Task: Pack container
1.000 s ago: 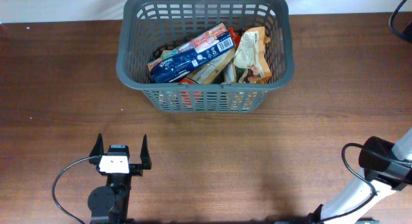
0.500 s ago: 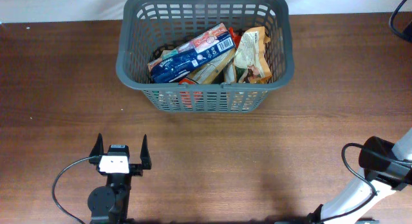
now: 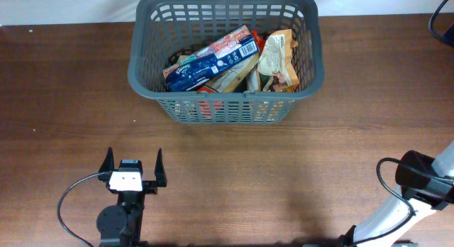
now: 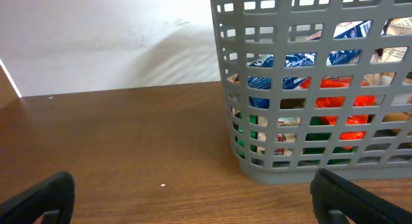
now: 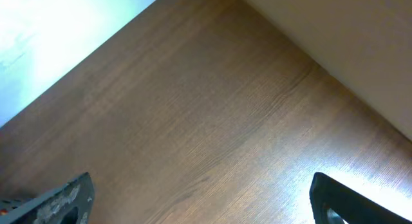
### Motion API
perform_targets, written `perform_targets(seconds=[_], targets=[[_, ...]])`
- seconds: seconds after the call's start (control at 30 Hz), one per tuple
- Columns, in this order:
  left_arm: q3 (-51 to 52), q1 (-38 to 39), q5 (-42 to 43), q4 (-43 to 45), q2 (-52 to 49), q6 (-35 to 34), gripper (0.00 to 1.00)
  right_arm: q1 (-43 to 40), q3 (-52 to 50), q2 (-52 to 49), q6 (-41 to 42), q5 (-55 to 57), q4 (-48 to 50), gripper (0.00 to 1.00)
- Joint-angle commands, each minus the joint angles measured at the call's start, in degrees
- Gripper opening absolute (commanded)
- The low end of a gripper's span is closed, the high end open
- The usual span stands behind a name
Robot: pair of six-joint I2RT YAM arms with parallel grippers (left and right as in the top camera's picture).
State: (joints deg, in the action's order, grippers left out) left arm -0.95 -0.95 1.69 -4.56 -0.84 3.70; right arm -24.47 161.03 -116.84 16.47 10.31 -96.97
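One dark grey container [image 3: 224,109] stands upright at the far middle of the table [image 3: 305,169], its lattice sides and rounded rim mostly in the overhead view, the far rim cut off by its top edge. Several groceries lie inside it. A blue tissue pack [image 3: 211,60] rests slanted on top toward the left, and a tan snack bag [image 3: 275,61] leans against the right wall. A brown packet [image 3: 230,80] is wedged between them, and something red [image 3: 207,105] shows through the slots of the near wall. In the left wrist view that wall fills the upper right, with blue, red and green packaging behind the slots; what the green item is cannot be told.

The left end effector [image 3: 133,155] sits toward the table's near edge, left of the container and well apart from it, pointing its way. Its fingers [image 4: 38,201] are spread wide and released, with only bare wood between them. A black cable [image 3: 67,201] loops out beside its arm.

The right end effector [image 5: 199,198] shows properly only in its own wrist view: two dark fingers at the bottom corners, wide apart and holding nothing, over bare table beside a pale surface [image 5: 347,37]. From overhead, part of the right arm [image 3: 418,177] shows at the near right corner, far from the container.
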Motion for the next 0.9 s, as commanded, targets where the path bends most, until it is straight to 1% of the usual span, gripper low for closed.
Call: perform_targets(seconds=[0.0, 0.27, 0.43, 0.53, 0.67, 0.8, 0.83, 0.87], targets=[[0.4, -0.3, 0.0, 0.0, 0.5, 1.1, 0.99, -0.3, -0.1, 0.4, 0.1, 0.9, -0.3, 0.99], [0.4, -0.3, 0.0, 0.0, 0.5, 1.1, 0.99, -0.3, -0.1, -0.2, 0.1, 0.9, -0.3, 0.99], [0.4, -0.3, 0.0, 0.0, 0.5, 1.1, 0.99, -0.3, -0.1, 1.1, 0.1, 0.9, -0.3, 0.99], [0.4, -0.3, 0.0, 0.0, 0.5, 1.1, 0.99, 0.1, -0.1, 3.3, 0.1, 0.9, -0.3, 0.99], [0.4, -0.3, 0.0, 0.0, 0.5, 1.1, 0.99, 2.7, -0.9, 8.0, 0.1, 0.7, -0.3, 0.99], [0.4, -0.3, 0.0, 0.0, 0.5, 1.1, 0.99, 8.3, -7.8, 15.2, 0.6, 0.7, 1.4, 0.99], [0.4, -0.3, 0.0, 0.0, 0.5, 1.1, 0.99, 9.9, -10.3, 17.2, 0.6, 0.7, 2.6, 0.99], [0.4, -0.3, 0.0, 0.0, 0.5, 1.1, 0.99, 12.8, -15.2, 20.9, 0.6, 0.7, 5.8, 0.99]])
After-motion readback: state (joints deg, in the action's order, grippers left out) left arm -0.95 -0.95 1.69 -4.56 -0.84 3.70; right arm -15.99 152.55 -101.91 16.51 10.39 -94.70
